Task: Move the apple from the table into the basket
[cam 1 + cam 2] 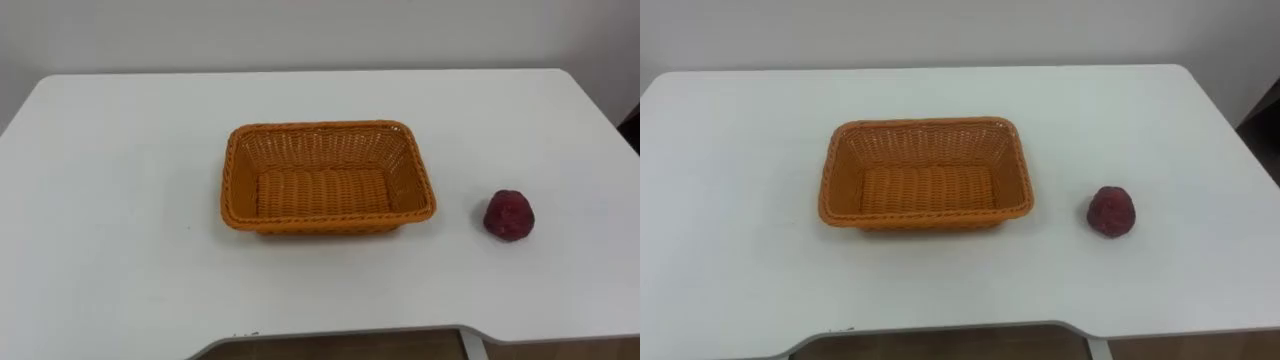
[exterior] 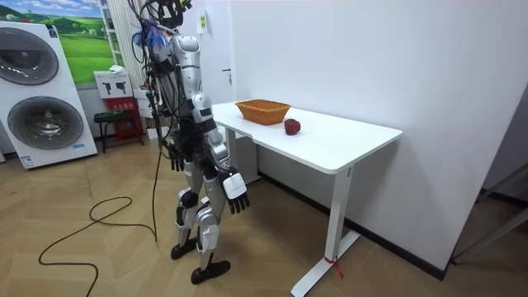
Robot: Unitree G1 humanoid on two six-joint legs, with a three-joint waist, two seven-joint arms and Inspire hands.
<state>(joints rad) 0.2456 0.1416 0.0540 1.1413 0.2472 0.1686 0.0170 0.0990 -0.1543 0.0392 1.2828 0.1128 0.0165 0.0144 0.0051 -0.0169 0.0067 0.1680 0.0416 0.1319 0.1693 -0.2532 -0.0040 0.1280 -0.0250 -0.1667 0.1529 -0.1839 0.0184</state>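
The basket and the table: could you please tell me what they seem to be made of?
The basket looks like woven wicker or plastic rattan, orange and matte: its walls show a tight weave and its rim is braided. The table looks like white laminate or painted board: flat, even, no grain. Its core cannot be told.
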